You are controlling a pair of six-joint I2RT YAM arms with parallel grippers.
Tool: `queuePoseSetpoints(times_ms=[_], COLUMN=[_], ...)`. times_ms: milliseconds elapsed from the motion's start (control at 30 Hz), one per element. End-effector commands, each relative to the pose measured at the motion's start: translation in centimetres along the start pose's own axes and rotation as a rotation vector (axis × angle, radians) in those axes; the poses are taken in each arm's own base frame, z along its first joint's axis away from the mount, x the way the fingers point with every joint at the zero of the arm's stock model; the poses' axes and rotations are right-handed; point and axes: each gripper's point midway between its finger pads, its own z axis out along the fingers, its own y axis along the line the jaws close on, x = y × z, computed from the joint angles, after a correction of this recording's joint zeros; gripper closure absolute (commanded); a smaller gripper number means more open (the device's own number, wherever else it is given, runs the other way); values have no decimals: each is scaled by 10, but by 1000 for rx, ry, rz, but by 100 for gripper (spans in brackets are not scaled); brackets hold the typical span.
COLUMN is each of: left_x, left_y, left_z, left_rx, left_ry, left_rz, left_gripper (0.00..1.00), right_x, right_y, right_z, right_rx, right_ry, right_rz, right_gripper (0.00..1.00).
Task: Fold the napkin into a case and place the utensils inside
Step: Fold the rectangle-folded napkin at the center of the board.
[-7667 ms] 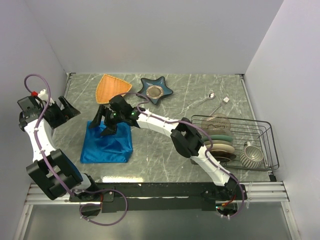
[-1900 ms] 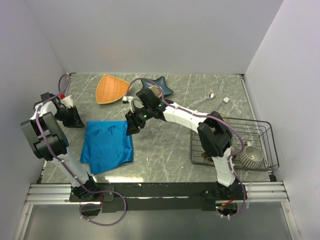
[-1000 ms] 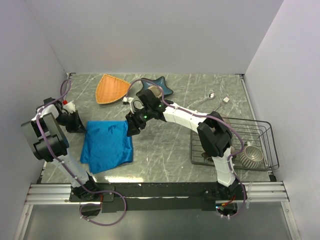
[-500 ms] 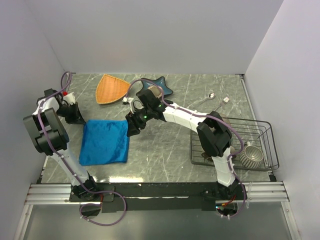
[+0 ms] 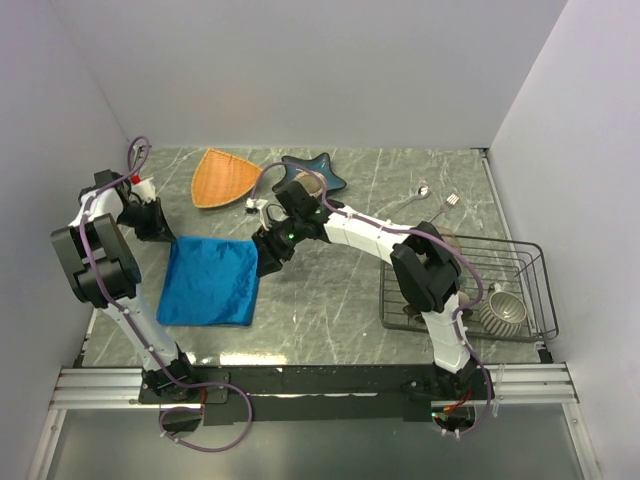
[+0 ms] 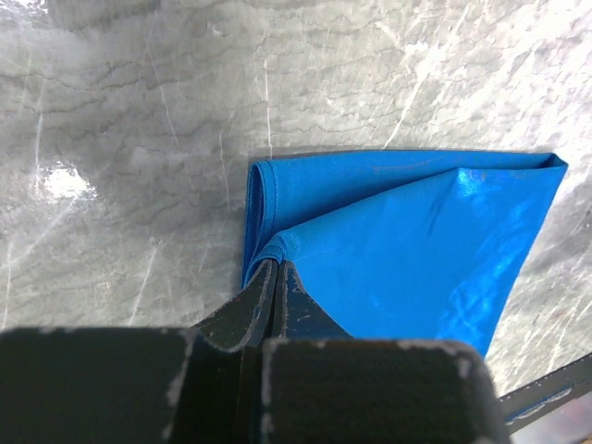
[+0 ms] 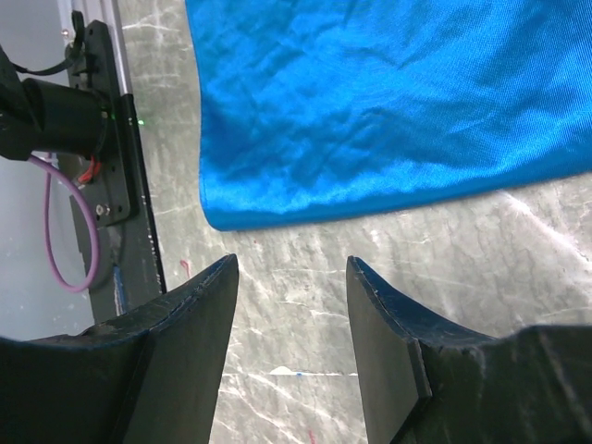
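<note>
The bright blue napkin (image 5: 210, 283) lies folded double and nearly square on the marble at the left. My left gripper (image 5: 168, 236) is shut on its far left corner, and the left wrist view shows the fingertips (image 6: 277, 263) pinching the upper layer of the napkin (image 6: 416, 240). My right gripper (image 5: 266, 265) stands open just off the cloth's far right corner. In the right wrist view only bare marble lies between its jaws (image 7: 291, 268), short of the napkin (image 7: 388, 102). The spoon (image 5: 420, 190) and fork (image 5: 447, 205) lie at the back right. No case is in view.
An orange triangular dish (image 5: 225, 177) and a dark star-shaped dish (image 5: 318, 172) sit at the back behind the napkin. A wire rack (image 5: 520, 262) with plates and a cup (image 5: 503, 311) stands at the right. Walls close in both sides.
My left gripper closed on the napkin's corner and drew it back, which straightened the skewed cloth into a neat square. The right arm moved to the right.
</note>
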Motion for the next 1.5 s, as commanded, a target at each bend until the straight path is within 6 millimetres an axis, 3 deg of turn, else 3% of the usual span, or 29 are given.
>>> queuePoseSetpoints(times_ms=[0,167,333,367,567,800,1067,1467], left_x=[-16,-21,-23,-23,-22,-26,-25,-32], left_y=[-15,-29,-24,-24,-22,-25,-26,-30], left_z=[-9,-7,0,1,9,15,18,17], left_rx=[38,50,36,35,34,48,48,52], left_ry=[-30,-30,-23,-23,-19,-24,-21,-35], left_rz=[18,57,61,63,60,59,65,73], left_gripper=[99,99,99,99,99,97,97,96], right_x=[-12,-16,-43,-56,-76,-79,-86,-78], right_y=[-4,-13,-39,-46,-69,-87,-91,-110], right_z=[-1,-3,-9,-16,-12,3,19,36], right_rx=[20,44,89,102,138,167,150,178], right_ry=[-11,-25,-92,-124,-177,-193,-207,-179], right_rz=[-35,-20,48,51,93,117,93,57], right_gripper=[42,42,42,42,42,37,36,37])
